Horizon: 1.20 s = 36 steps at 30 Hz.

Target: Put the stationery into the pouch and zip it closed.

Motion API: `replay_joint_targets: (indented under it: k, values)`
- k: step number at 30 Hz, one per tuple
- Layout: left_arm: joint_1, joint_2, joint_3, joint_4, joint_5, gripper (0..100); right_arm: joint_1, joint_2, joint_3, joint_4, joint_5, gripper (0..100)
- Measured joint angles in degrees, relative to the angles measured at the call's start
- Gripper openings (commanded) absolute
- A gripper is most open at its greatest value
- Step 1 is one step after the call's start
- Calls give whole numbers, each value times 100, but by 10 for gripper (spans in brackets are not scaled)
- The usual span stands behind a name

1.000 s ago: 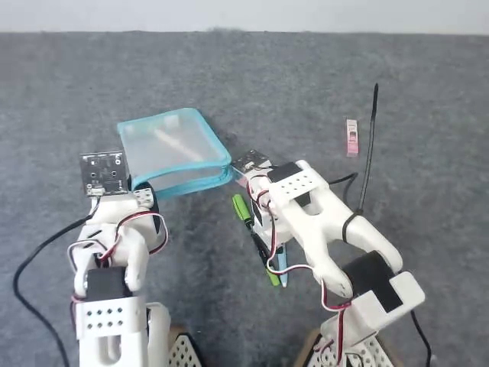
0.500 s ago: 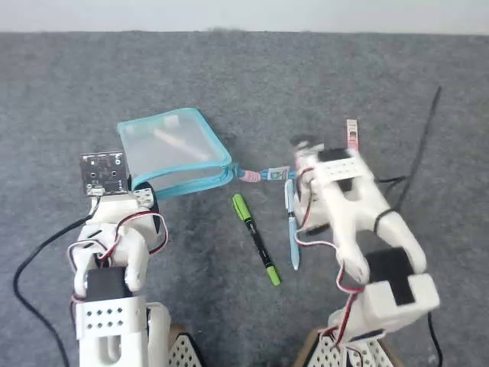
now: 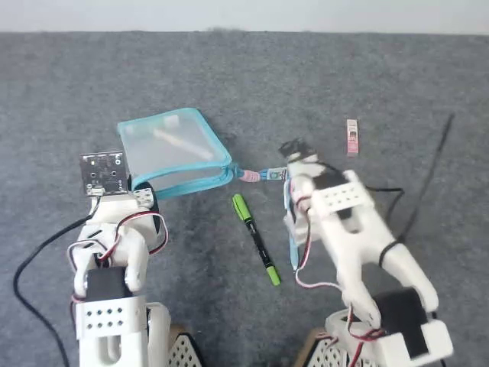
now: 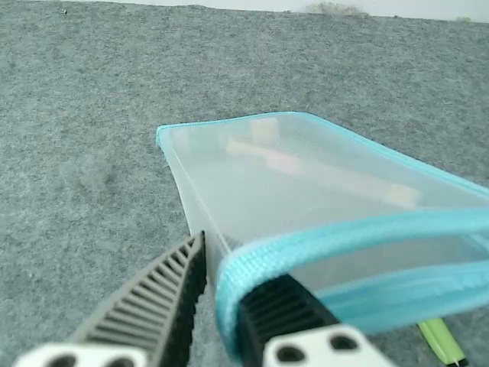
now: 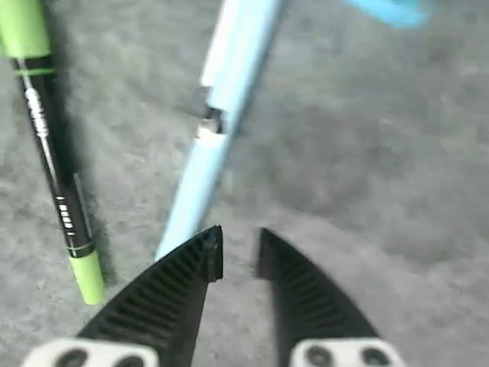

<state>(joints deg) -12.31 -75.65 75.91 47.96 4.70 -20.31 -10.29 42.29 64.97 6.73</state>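
We judge slim light-blue plastic pen (image 3: 291, 229) light, stiff, roll-prone; flat on grey mat (image 3: 382, 76) near translucent teal-zippered pouch (image 3: 168, 145). Pinch mid-barrel. Above it, right gripper (image 5: 238, 241) empty, barely parted; left gripper (image 4: 221, 267) clamps pouch rim.

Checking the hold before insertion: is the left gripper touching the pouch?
Touching. In the left wrist view, the teal zipper rim of the pouch lies draped over one finger of the left gripper.

A grey, felt-like mat (image 3: 397, 69) is seen spread from left to right across the whole scene, is bounded along its far edge by a pale, plain wall (image 3: 244, 14), and is lit evenly, soft shadows being cast.
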Motion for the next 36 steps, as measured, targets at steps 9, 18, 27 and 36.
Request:
replay_joint_targets:
  k: [9, 18, 27, 36]
  values:
    - [0, 0, 0, 0, 0, 12, -949, 0, 264, -554, -264, 178]
    - [0, 0, 0, 0, 0, 12, -949, 211, 369, -624, -264, 165]
    - [0, 0, 0, 0, 0, 12, -360, 870, -308, -114, -264, 4]
    - [0, 0, 53, 0, 0, 12, 501, -545, -308, 774, 985, 7]
